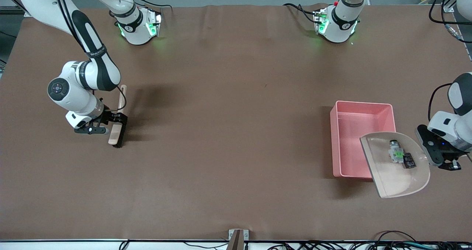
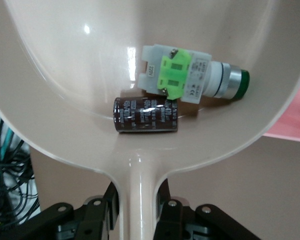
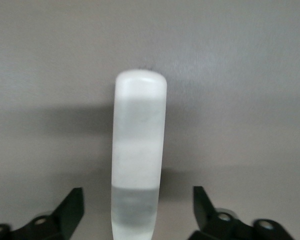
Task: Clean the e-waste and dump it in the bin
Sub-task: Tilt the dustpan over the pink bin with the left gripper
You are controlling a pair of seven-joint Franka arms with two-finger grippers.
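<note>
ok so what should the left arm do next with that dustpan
Probably tip the beige plastic dustpan toward the pink rectangular tray: the left gripper holds its handle, its lip overlaps the tray's corner, and both small electronic parts still lie inside.

A high front camera faces both arms across the table (image 1: 228, 95); each wrist camera looks closely past its gripper.

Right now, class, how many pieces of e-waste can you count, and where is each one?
2. The whitish-grey part and the dark block lie side by side in the dustpan, held over the pink bin; none looks hidden.
</note>
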